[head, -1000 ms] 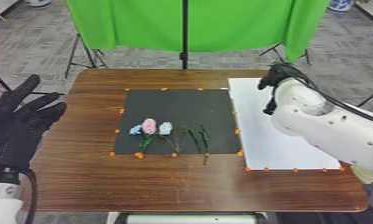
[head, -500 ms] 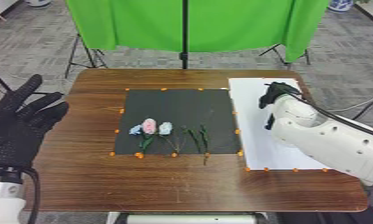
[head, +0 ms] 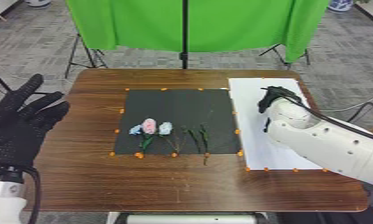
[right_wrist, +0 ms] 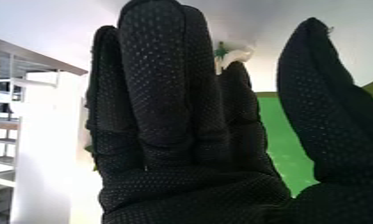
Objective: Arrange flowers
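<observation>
- So, right hand (right_wrist: 200, 195) over the white sheet (head: 252, 125), fingers straight, thumb apart;
- pink flower (head: 149, 126) lying on the dark mat (head: 165, 104);
- seemingly between grasps; next calls for pinching a green stem (head: 205, 136).

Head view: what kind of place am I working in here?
Probably an indoor demo or lab space: a green cloth hangs as a backdrop on a stand, grey carpet covers the floor, and orange marks outline the black mat on the wooden table.
</observation>
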You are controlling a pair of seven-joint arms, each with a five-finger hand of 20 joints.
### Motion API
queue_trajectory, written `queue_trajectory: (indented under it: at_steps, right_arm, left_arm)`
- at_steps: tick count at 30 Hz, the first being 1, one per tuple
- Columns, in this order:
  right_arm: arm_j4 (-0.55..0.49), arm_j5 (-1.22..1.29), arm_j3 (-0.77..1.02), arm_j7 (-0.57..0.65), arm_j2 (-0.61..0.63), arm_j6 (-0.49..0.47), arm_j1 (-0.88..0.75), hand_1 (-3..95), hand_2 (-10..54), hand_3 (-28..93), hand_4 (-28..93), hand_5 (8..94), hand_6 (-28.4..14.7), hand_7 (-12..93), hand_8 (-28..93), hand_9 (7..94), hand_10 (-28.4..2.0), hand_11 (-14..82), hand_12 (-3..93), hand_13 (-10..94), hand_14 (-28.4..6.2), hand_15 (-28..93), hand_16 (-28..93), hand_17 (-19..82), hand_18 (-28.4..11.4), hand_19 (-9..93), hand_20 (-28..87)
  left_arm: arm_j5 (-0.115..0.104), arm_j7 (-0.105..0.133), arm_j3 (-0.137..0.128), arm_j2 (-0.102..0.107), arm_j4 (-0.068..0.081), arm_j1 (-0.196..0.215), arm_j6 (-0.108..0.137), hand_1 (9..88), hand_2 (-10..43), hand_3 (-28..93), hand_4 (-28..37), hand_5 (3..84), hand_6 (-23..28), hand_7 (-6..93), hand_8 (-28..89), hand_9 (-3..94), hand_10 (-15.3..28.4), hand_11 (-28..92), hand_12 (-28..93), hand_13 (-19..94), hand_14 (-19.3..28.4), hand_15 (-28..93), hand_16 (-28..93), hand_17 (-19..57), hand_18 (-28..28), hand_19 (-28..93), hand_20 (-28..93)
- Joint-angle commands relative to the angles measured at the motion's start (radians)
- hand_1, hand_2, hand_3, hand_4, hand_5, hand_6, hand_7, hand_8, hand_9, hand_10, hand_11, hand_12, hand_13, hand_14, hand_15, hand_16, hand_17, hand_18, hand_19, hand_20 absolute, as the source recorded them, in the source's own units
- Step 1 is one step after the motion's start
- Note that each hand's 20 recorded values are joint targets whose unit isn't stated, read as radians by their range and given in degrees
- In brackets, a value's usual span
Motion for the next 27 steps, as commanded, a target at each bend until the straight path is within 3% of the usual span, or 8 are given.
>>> queue_trajectory:
  at_steps: [1,7,9,10,11,14,19,27]
  right_arm:
    - [0.029,-0.054,-0.046,0.0,0.004,0.022,0.006,41.4,-9.4,76,-28,61.5,1.3,17,-13,78.9,-10.9,23.6,15.1,81,-6.4,50,15,42,-18.1,89,-12]
    - [0.035,-0.131,-0.132,-0.02,0.007,0.107,0.036,52.4,-9.5,69,-28,75.6,2.1,24,0,90.7,-6.1,11.2,28.1,86,-3.3,46,20,42,-15.7,88,-11]
    - [0.031,-0.147,-0.149,-0.022,0.011,0.135,0.041,54.1,-9.5,69,-28,79.4,2.8,26,2,93.3,-5.4,12.0,29.0,88,-2.5,45,21,42,-15.3,88,-10]
    - [0.025,-0.157,-0.147,-0.023,0.016,0.14,0.037,54.5,-9.5,69,-28,80.3,2.9,26,2,93.6,-5.2,12.8,28.8,89,-2.3,45,21,42,-15.2,88,-9]
    - [0.021,-0.162,-0.156,-0.022,0.019,0.158,0.044,54.7,-9.5,69,-28,80.7,2.8,26,2,93.6,-5.1,13.2,28.7,89,-2.1,45,21,41,-15.1,88,-9]
    - [-0.004,-0.18,-0.175,-0.021,0.029,0.204,0.065,54.6,-9.5,70,-28,81.1,2.6,26,3,93.7,-5.0,13.8,28.6,89,-2.0,44,21,41,-14.8,89,-9]
    - [-0.042,-0.228,-0.189,-0.047,0.025,0.281,0.117,54.6,-9.5,71,-28,81.7,2.3,25,3,93.7,-5.2,14.8,28.5,89,-1.8,45,22,41,-14.6,89,-8]
    - [-0.128,-0.271,-0.188,-0.11,-0.034,0.356,0.146,54.7,-9.5,72,-28,82.2,2.1,25,4,93.7,-5.6,16.1,28.0,90,-1.9,45,22,41,-14.6,89,-7]
  left_arm:
    - [-0.002,0.007,0.002,-0.013,-0.003,0.025,0.002,20.0,8.7,77,-28.3,29.5,5.8,17.6,-11,33.1,20.9,31,12,26,28.4,61,-12,-6.9,26.4,58,27]
    - [-0.001,0.013,0.009,-0.016,-0.005,0.026,0.004,20.1,8.7,77,-28.3,29.5,5.8,17.6,-11,33.0,20.9,31,12,26,28.4,61,-12,-6.9,26.3,58,27]
    - [-0.003,0.015,0.009,-0.016,-0.005,0.029,0.005,20.1,8.7,77,-28.3,29.4,5.8,17.6,-11,33.0,20.9,31,12,26,28.4,61,-12,-6.9,26.2,58,27]
    - [-0.005,0.01,0.011,-0.013,-0.003,0.024,0.006,20.1,8.7,77,-28.3,29.4,5.8,17.6,-11,33.0,21.0,31,12,26,28.4,61,-12,-6.9,26.2,58,27]
    - [0.019,-0.014,0.01,-0.043,-0.004,0.013,-0.01,20.1,8.7,77,-28.3,29.5,5.9,17.6,-11,32.9,20.9,31,12,26,28.4,61,-12,-6.9,26.2,58,27]
    - [0.022,-0.027,0.008,-0.046,-0.002,0.007,-0.012,20.1,8.7,77,-28.3,29.5,5.9,17.6,-11,32.8,20.9,31,12,25,28.4,61,-12,-7.0,26.2,58,27]
    - [0.004,-0.004,0.023,-0.018,0.0,0.013,-0.005,20.1,8.7,77,-28.3,29.5,5.9,17.6,-11,32.7,20.9,31,12,25,28.4,61,-12,-7.0,26.2,58,26]
    - [0.002,0.009,0.005,-0.022,-0.01,0.04,0.005,20.1,8.5,77,-28.3,29.5,6.0,17.5,-11,32.6,20.8,31,12,25,28.4,61,-12,-7.1,26.1,58,26]
